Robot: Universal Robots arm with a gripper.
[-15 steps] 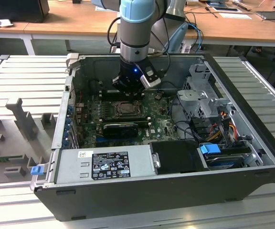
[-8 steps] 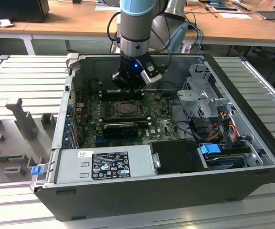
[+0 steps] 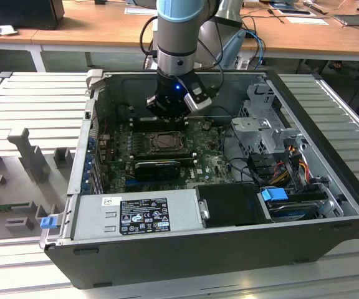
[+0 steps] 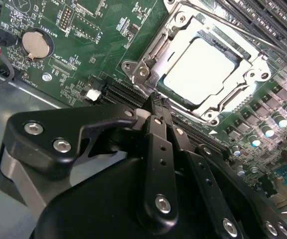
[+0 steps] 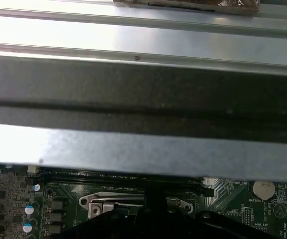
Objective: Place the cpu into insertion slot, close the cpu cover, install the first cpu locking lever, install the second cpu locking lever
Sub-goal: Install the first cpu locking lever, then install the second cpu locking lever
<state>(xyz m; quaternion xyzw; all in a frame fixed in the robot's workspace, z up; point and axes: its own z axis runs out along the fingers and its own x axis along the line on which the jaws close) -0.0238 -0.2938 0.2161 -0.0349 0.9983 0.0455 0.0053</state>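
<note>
the gripper (image 4: pixel 156 101) has its fingers pressed together with nothing visible between them, tips just beside the edge of the cpu cover (image 4: pixel 255 69). the cover lies flat over the cpu (image 4: pixel 203 69), seated in the insertion slot (image 3: pixel 166 141) on the motherboard (image 4: pixel 83 30) inside the open computer case (image 3: pixel 229 249).

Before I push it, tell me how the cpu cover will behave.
The cpu cover looks like thin sheet metal, probably stiff but bendable. It lies flat around the cpu, so tipping seems unlikely. Its bright finish may be slippery.
</note>
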